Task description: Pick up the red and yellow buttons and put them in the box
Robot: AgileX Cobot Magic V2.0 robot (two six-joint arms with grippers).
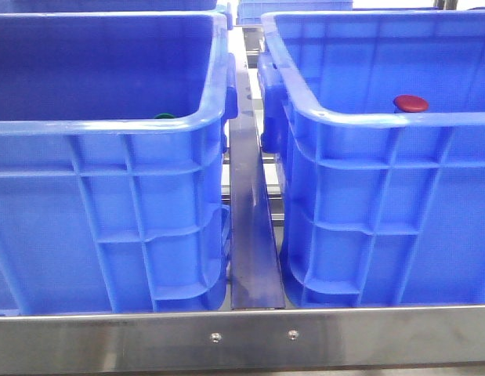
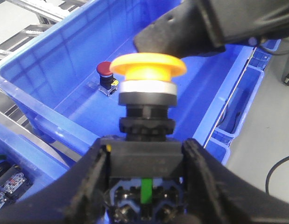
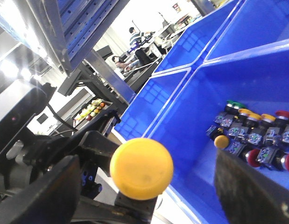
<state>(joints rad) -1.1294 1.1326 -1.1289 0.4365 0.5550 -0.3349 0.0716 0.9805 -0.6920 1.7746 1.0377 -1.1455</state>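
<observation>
In the left wrist view my left gripper (image 2: 145,150) is shut on the black base of the yellow button (image 2: 148,66), which stands upright, cap outward, above a blue box (image 2: 51,56). The red button (image 2: 105,70) rests on that box's floor; the front view shows it (image 1: 410,103) inside the right-hand box (image 1: 367,133). My right gripper (image 3: 143,173) stands open, its fingers (image 3: 39,193) on either side of the yellow cap (image 3: 141,169) and apart from it. Neither gripper shows in the front view.
Two tall blue crates fill the front view, with a metal rail (image 1: 250,219) between them. A green button (image 1: 164,117) peeks over the left crate's (image 1: 109,133) rim. Several more buttons (image 3: 256,135) lie in a crate in the right wrist view. The right arm's dark body (image 2: 214,23) hangs close over the yellow cap.
</observation>
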